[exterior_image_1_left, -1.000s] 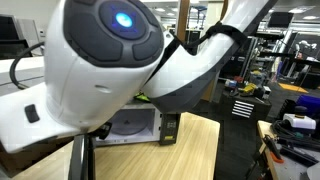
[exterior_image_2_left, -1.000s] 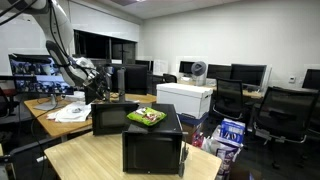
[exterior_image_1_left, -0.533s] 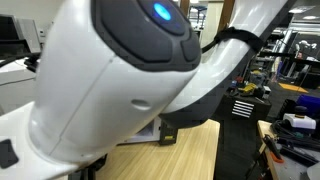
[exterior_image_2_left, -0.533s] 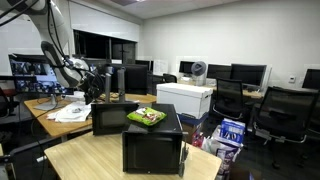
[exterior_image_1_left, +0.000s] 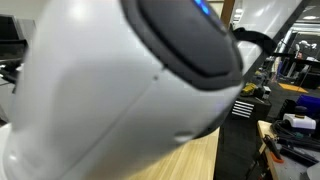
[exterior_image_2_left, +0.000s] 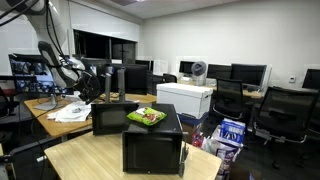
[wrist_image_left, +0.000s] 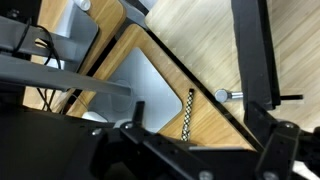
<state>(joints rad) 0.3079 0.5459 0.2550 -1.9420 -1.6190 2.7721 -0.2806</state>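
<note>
Plainly, nothing is grasped yet. The arm fills an exterior view. Beyond the wooden surface, the microwave's open black door sits at five o'clock beneath the end effector, which hovers clear of it, jaws wide apart and empty. A green snack bag tops the black box.

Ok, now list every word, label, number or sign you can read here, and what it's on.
Nothing here reads clearly.
Blue package: print too small to read.
Monitor screens: pictures too blurred to read.
Checkered strip in the wrist view: pattern only, no letters.
Robot arm close to an exterior camera: no marking legible.
</note>
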